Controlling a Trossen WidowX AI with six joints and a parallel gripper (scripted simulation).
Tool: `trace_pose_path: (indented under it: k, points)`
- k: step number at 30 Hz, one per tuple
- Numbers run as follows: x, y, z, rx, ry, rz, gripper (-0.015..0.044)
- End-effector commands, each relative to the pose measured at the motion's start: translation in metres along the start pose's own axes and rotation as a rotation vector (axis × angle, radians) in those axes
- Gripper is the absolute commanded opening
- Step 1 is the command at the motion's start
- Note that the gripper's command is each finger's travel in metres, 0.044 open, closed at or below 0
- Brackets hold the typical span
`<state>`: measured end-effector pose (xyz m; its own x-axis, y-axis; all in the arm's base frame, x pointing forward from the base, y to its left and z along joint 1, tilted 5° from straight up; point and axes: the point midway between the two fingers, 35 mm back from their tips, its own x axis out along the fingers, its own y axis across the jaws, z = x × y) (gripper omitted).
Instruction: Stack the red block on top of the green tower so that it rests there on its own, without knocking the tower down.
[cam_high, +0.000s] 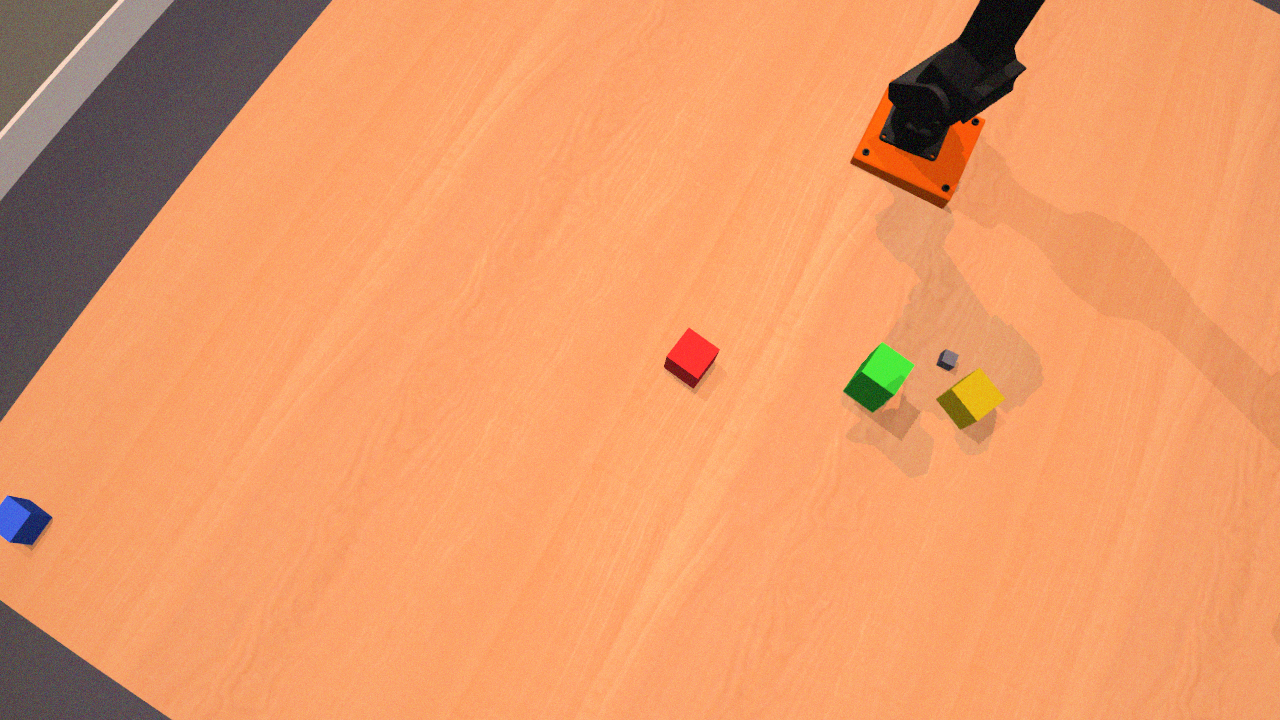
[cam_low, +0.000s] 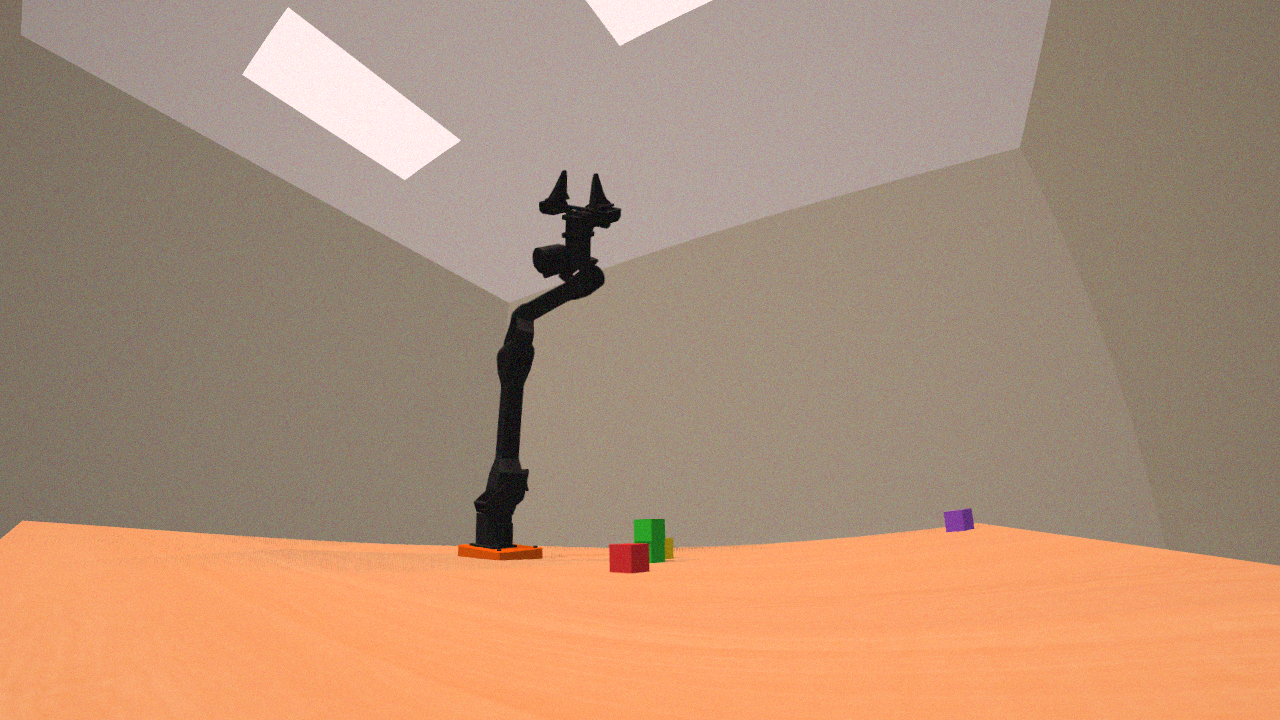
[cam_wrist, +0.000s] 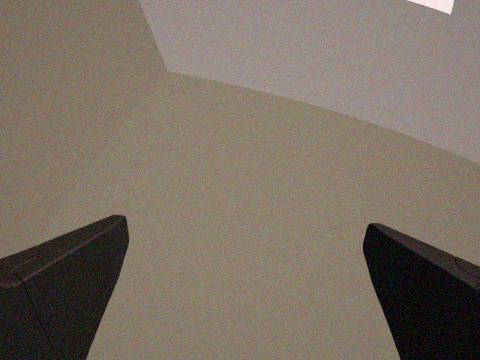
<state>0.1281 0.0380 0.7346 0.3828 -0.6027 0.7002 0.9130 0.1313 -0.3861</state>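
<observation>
Pointing straight up toward the ceiling, the gripper (cam_low: 579, 189) is standing wide open and holding nothing, its two dark fingers framing only wall and ceiling in the wrist view. Below it, the black arm (cam_low: 510, 402) is rising tall from an orange base plate (cam_high: 917, 152) on the wooden table (cam_high: 402, 358). Well away from the gripper, the red block (cam_high: 691, 356) is sitting on the table, apart from the green tower (cam_high: 878, 376). Just beside the tower, a yellow block (cam_high: 970, 397) and a small grey cube (cam_high: 947, 359) are resting. A blue block (cam_high: 23, 519) is lying at the table's edge, and a purple block (cam_low: 958, 519) is sitting far off.
</observation>
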Motion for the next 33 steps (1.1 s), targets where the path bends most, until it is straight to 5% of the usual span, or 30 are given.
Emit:
trace_pose_path:
  k: [1, 9, 19, 26, 33]
  points:
    - [0.000, 0.000, 0.001, -0.001, -0.003, -0.001, 0.0426]
    - [-0.005, 0.044, 0.048, -0.044, -0.204, -0.017, 0.0440]
    - [-0.019, 0.173, 0.085, -0.128, -0.478, 0.209, 0.0440]
    - [-0.037, 0.286, 0.062, -0.161, -0.539, 0.526, 0.0440]
    - [-0.062, 0.391, -0.010, -0.176, -0.421, 0.905, 0.0440]
